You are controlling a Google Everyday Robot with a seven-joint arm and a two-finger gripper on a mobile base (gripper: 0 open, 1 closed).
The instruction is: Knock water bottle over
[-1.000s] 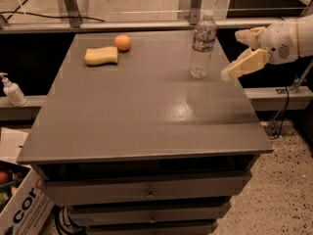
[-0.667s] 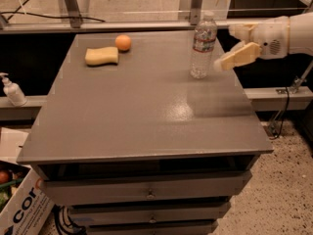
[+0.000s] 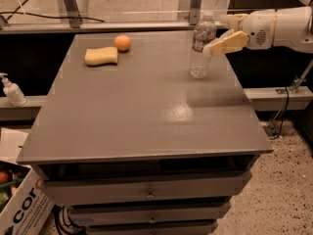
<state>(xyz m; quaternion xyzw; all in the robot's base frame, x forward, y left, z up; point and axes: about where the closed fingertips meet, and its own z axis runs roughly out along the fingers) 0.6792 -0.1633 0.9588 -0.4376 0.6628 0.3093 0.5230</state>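
Observation:
The water bottle (image 3: 200, 50), clear ribbed plastic with a white cap and a red-and-white label band, stands upright at the back right of the grey table (image 3: 137, 111). My gripper (image 3: 216, 34) comes in from the right on a white arm and is open. Its lower tan finger (image 3: 224, 43) reaches the bottle's right side at label height. Its upper finger (image 3: 234, 19) is beside the cap. Nothing is held.
An orange (image 3: 122, 42) and a yellow sponge (image 3: 101, 56) lie at the back left of the table. A small white pump bottle (image 3: 12, 91) stands on a ledge at the left. A cardboard box (image 3: 22, 212) sits on the floor at the lower left. Drawers (image 3: 146, 190) are under the tabletop.
My gripper has moved left and slightly up, from clear of the bottle to against its right side. The bottle still stands in the same place.

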